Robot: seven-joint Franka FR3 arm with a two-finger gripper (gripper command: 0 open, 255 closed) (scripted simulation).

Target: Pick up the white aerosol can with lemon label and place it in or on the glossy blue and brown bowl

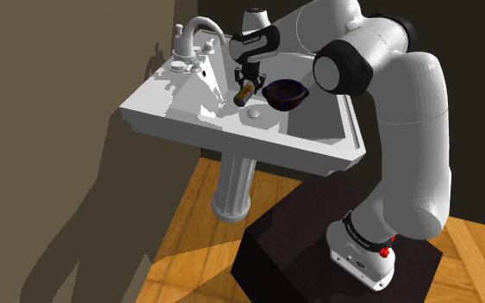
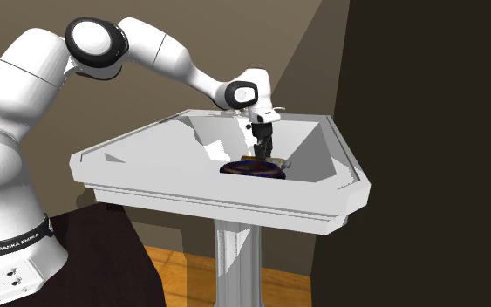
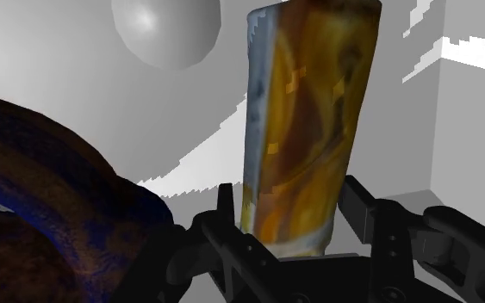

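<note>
Noted claw [image 3: 289,207] clamped around orange-yellow labelled can [image 3: 309,112], held over white sink basin [image 1: 232,129], seemingly off its floor. Found glossy blue-brown bowl [image 1: 285,93] just beside can, on shoulder view's right, resting in same basin

white pedestal sink [image 1: 232,133] on wood floor [image 1: 189,245]. in basin: blue-brown bowl [image 1: 285,93], resting on btm. faucet [image 1: 202,30] w/ handles at rear rim.

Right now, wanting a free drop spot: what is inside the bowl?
Nothing shows inside the bowl, just its dark hollow. The can is clasped in the gripper beside it, outside the rim. The bowl's deepest part is too dark to check.
</note>
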